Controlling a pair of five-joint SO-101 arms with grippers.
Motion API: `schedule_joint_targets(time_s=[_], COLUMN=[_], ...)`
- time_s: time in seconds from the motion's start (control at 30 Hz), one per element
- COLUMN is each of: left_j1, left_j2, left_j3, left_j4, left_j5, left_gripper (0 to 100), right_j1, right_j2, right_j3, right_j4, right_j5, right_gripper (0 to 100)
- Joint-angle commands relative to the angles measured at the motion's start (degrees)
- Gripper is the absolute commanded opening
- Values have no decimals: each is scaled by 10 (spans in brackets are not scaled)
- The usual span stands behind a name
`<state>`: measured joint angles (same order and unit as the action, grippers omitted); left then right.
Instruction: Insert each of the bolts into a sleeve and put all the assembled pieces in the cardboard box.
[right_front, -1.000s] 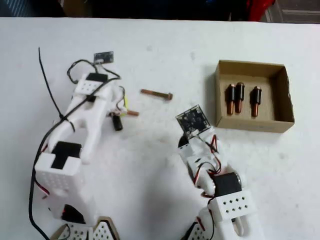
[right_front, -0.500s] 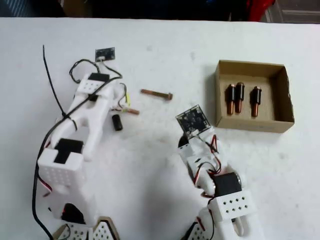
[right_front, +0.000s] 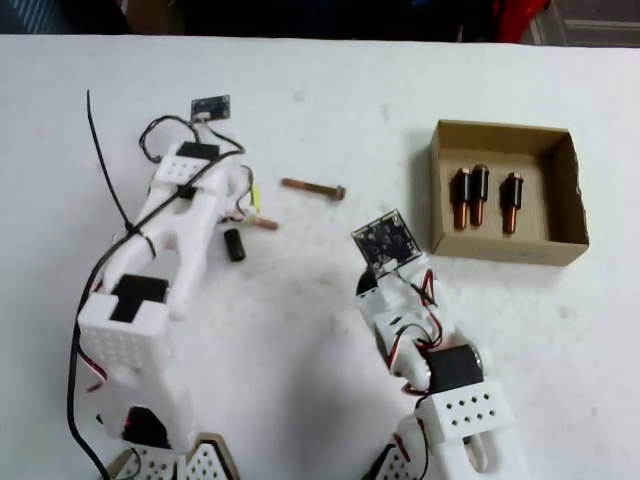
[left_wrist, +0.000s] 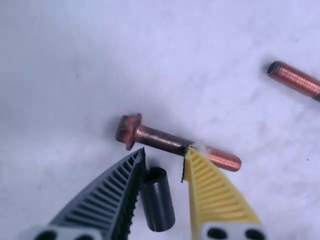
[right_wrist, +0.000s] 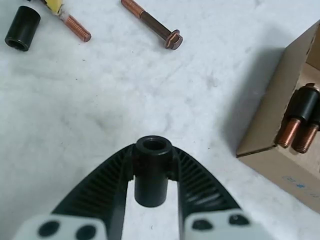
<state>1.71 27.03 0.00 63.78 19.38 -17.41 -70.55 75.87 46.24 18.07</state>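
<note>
Left gripper (left_wrist: 165, 153), jaws spread, has shifted slightly — tips at bolt (left_wrist: 160, 141), loose sleeve (left_wrist: 157, 205) beside; right gripper (right_wrist: 151, 159) still pinches held sleeve (right_wrist: 151, 180) — insertion pending.

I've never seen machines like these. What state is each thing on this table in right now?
left gripper: open, tips at the near bolt
right gripper: shut on a black sleeve
near bolt: lying bare on the table
far bolt: lying bare, untouched
loose sleeve: lying empty beside the near bolt
cardboard box: open, holding three assembled pieces
</note>
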Motion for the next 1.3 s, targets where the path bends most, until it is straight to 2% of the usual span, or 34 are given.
schedule_joint_targets(time_s=[0.0, 0.23, 0.4, 0.47, 0.9, 1.07, 1.27], left_j1=[-4, -4, 0, 1, -4, -7, -10], left_j2=[7, 7, 7, 7, 8, 20, 37], left_j3=[-4, -4, -4, -4, -2, -4, -4], left_j4=[24, 34, 32, 32, 0, 18, -11], left_j5=[5, 6, 117, 138, 143, 276, 271], left_gripper=[154, 154, 155, 157, 155, 157, 158], right_j1=[3, 4, 4, 4, 4, 4, 5], right_j2=[-12, -12, -12, -12, -12, -12, -12], right_j3=[-5, -5, -5, -5, -5, -5, -5], right_j4=[-11, -11, -11, -11, -11, -11, -11], right_j5=[5, 5, 5, 5, 5, 5, 5], right_gripper=[17, 17, 17, 17, 17, 17, 17])
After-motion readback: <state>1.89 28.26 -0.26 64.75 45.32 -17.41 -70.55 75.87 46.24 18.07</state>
